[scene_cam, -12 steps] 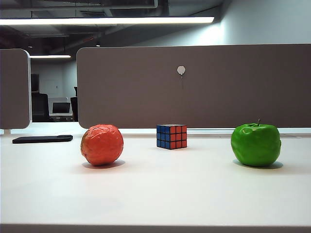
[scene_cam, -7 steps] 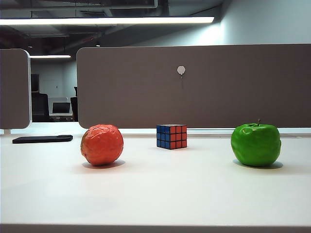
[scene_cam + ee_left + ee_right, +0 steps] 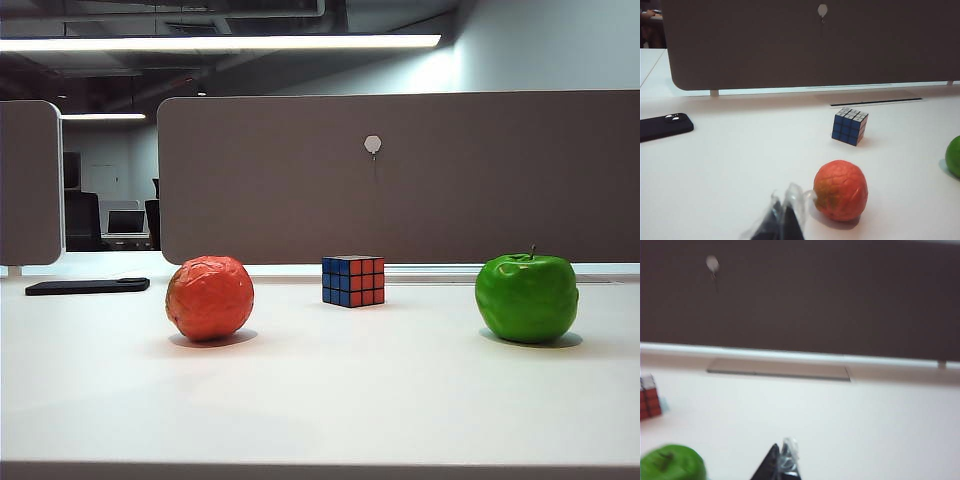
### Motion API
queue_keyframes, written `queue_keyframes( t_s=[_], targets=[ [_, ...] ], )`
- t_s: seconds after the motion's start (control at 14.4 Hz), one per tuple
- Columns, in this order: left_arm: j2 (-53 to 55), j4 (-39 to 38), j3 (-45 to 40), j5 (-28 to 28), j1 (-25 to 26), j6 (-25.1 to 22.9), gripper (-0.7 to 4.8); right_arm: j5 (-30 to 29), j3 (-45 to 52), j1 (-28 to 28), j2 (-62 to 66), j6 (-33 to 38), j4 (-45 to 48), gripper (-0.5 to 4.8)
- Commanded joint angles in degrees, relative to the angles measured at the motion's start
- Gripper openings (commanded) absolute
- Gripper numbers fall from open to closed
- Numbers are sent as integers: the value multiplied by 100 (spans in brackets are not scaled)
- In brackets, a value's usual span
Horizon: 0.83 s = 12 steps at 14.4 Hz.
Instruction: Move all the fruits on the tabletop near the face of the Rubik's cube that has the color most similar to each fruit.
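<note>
A broad, smooth white tabletop (image 3: 320, 400) is lying under ceiling strip lights, with a grey-brown partition panel (image 3: 400, 180) closing off its far side. The left gripper (image 3: 782, 220) is moving well above the table at the near edge with its taped fingertips pressed together and nothing between them; the right gripper (image 3: 781, 462) is moving likewise at the near edge on the right, its tips appearing closed and empty, though that wrist view is blurred. Neither arm is showing in the exterior view, which suggests both are back, leaving the objects unobstructed. Just beside the left gripper, a little farther and to its right, the round orange-red toy fruit with wrinkled, bumpy skin (image 3: 841, 190) is resting upright on the table. Beyond it, near the middle and toward the far side, the small Rubik's cube with black grid lines (image 3: 353, 280) is standing with one corner turned toward the viewer, so its blue face is looking left and its red-orange face (image 3: 367, 281) right. Well apart on the right, close to the right gripper, the glossy bright green toy apple with a thin stem (image 3: 527, 297) is sitting untouched. A dark flat phone (image 3: 88, 286) is lying at far left. No fruit is yet placed by a matching face.
</note>
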State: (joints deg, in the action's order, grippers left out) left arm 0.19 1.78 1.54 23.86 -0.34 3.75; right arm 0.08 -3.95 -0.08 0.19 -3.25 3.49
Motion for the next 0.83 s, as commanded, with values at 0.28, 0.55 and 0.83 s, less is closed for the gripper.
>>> queue_keyframes(
  t_s=[0.28, 0.55, 0.83],
  targets=[
    [4, -1117, 743, 20, 2, -31, -5, -610, -1062, 2, -7, -326, -1657, -1],
    [9, -1886, 1311, 319, -2, -31, -5, -1073, -2011, 0, -7, -437, -3353, 0],
    [1025, -2293, 2243, 833, -2, -98, -5, -1725, -3265, 2, 907, -490, -4529, 0]
  ],
)
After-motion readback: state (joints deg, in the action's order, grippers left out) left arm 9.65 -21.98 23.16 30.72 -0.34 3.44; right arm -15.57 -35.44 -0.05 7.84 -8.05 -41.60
